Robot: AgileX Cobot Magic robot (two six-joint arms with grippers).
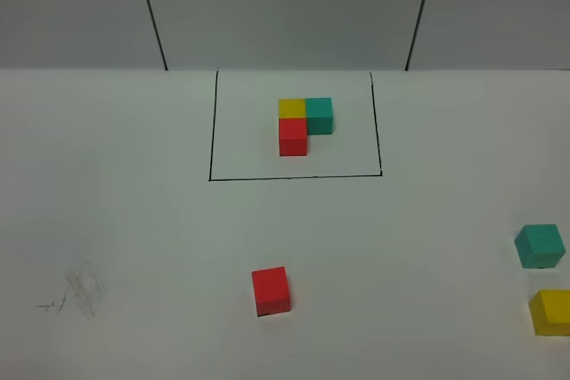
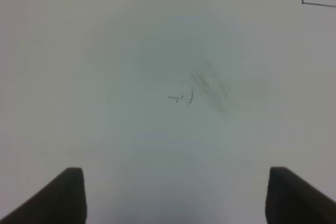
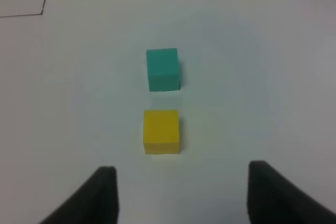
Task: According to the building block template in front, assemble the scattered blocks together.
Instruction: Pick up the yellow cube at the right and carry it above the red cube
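The template (image 1: 304,125) is an L of joined yellow, teal and red cubes inside a black outline at the back middle of the table. The loose red cube (image 1: 271,291) sits in front of the outline. The loose teal cube (image 1: 540,246) and loose yellow cube (image 1: 552,311) sit at the right edge, apart from each other. In the right wrist view the yellow cube (image 3: 161,131) lies just ahead of my open right gripper (image 3: 181,195), with the teal cube (image 3: 163,69) beyond it. My left gripper (image 2: 176,198) is open and empty over bare table. Neither gripper shows in the exterior view.
A faint grey pencil smudge (image 1: 80,291) marks the white table at the front left; it also shows in the left wrist view (image 2: 207,87). A corner of the black outline (image 2: 303,2) shows there too. Grey wall panels stand behind the table.
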